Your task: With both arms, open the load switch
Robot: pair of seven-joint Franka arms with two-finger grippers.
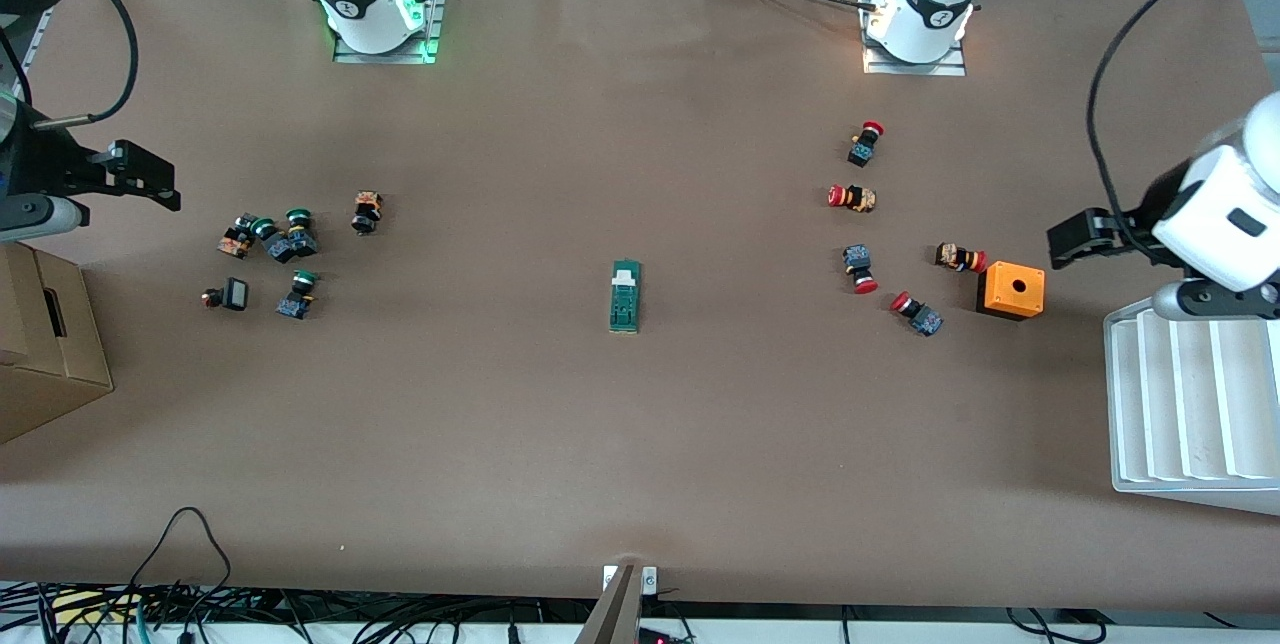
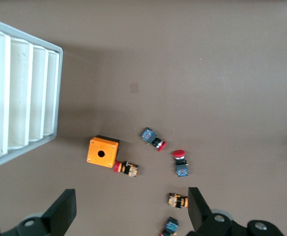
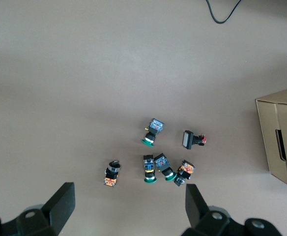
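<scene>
**Meanwhile, both pincers hang apart while the load switch lies alone**

Centrally on the brown bench (image 1: pixel 640 444) we see the load switch (image 1: pixel 625 296), flat, its white end pointing toward the arms' bases; nothing touches it; the left pincer (image 1: pixel 1075 242) hovers with fingers spread wide near the orange box (image 1: pixel 1012 289) and the white ribbed tray (image 1: pixel 1190 404); the right pincer (image 1: pixel 150 179) hovers likewise spread and empty above the green-capped push buttons (image 1: pixel 285 244), near a cardboard box (image 1: pixel 45 344); red-capped push buttons (image 1: pixel 860 269) lie scattered beside the orange box.
</scene>
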